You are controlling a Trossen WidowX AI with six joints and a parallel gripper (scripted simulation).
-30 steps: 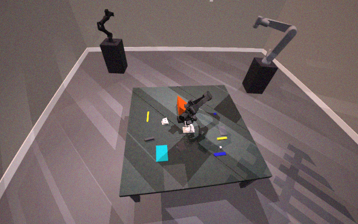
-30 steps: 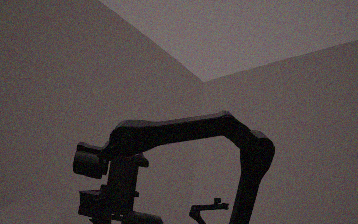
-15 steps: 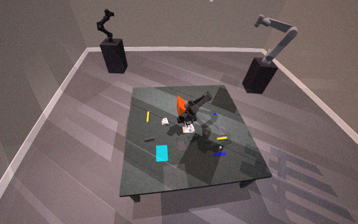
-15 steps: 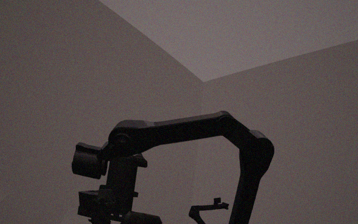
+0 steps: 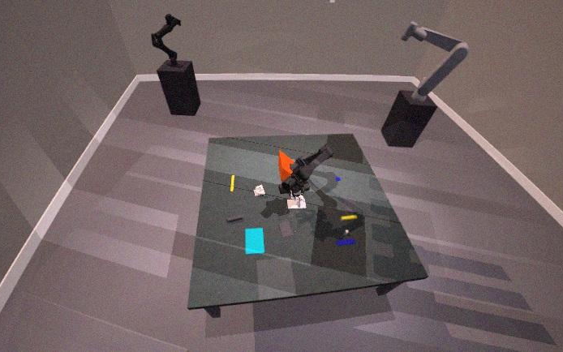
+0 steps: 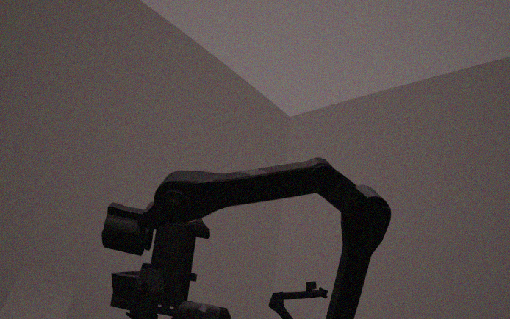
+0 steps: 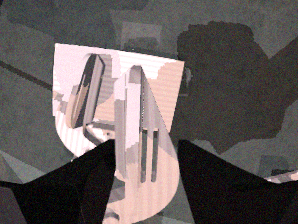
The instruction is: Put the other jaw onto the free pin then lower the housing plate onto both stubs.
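My gripper [image 5: 295, 193] [image 7: 147, 147] is shut on the loose jaw [image 7: 131, 115], a pale part with a long raised ridge, two slots and a rounded end. The jaw is over the pale base [image 5: 293, 203] [image 7: 167, 75] and covers part of it in the wrist view. The other jaw [image 7: 90, 95] shows on the base, left of the held one. The free pin and the gear teeth cannot be made out. A small white part [image 5: 259, 191], perhaps the housing plate, lies apart to the left. The exterior view shows the arm but not the fingertips.
An orange wedge [image 5: 285, 166] stands close behind the gripper. Yellow bars [image 5: 232, 182] [image 5: 349, 216], a blue bar [image 5: 345, 242], a dark bar [image 5: 234, 219] and a cyan rectangle [image 5: 254, 241] lie on the dark table [image 5: 231, 280]. Two other arms stand on pedestals beyond it.
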